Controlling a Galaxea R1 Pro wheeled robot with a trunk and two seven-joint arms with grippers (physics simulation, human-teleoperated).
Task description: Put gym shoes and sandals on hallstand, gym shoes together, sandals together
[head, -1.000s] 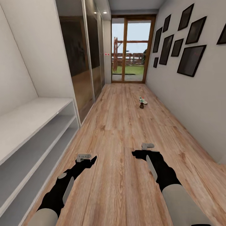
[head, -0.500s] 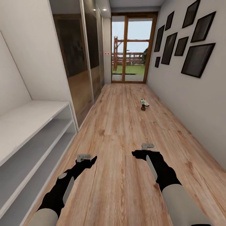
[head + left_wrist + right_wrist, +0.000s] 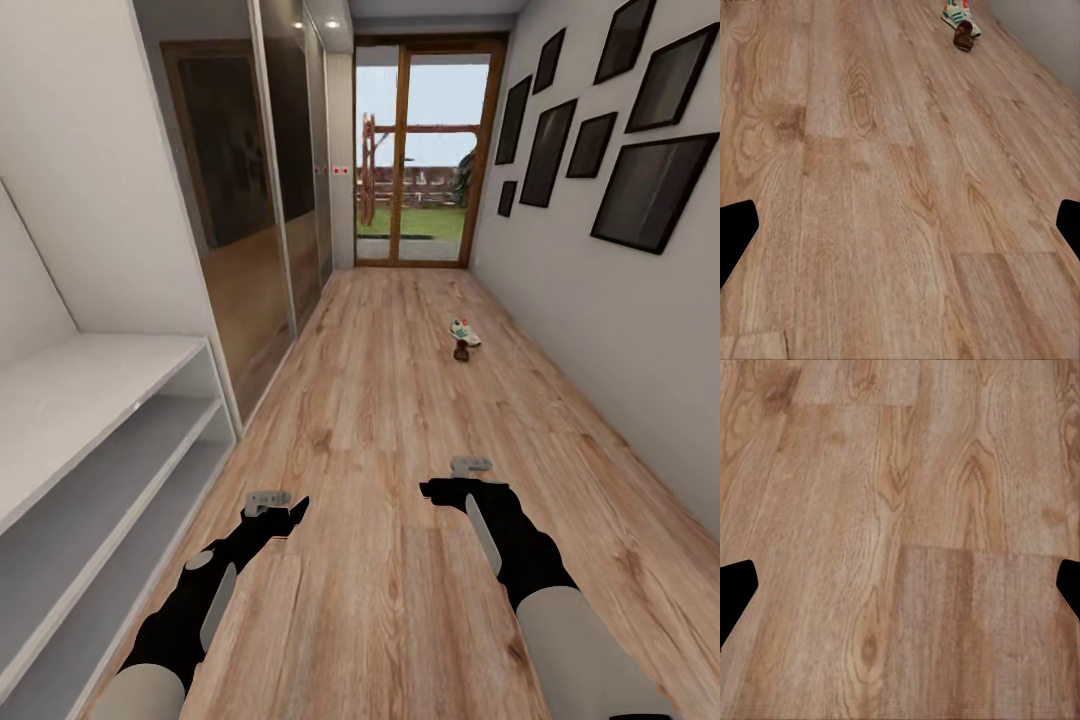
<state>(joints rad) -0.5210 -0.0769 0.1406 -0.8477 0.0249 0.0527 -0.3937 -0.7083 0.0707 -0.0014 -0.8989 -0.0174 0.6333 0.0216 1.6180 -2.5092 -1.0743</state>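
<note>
**Shoes Far Down the Corridor, Both Hands Empty**

I hold the left hand (image 3: 290,515) and the right hand (image 3: 440,490) low over the wood floor (image 3: 390,420), each with fingers spread and nothing between them. A white sneaker (image 3: 464,332) lies well ahead by the right-hand wall, with a dark brown shape, likely a sandal (image 3: 461,352), touching or just beside it; I cannot tell which. The shoe rack (image 3: 90,400) stands at my left, its shelves bare. My worry: the pair sits so close together that a reach for one may knock the other aside. The wall close beside them leaves little room for the right arm. I see no second sneaker or sandal.
</note>
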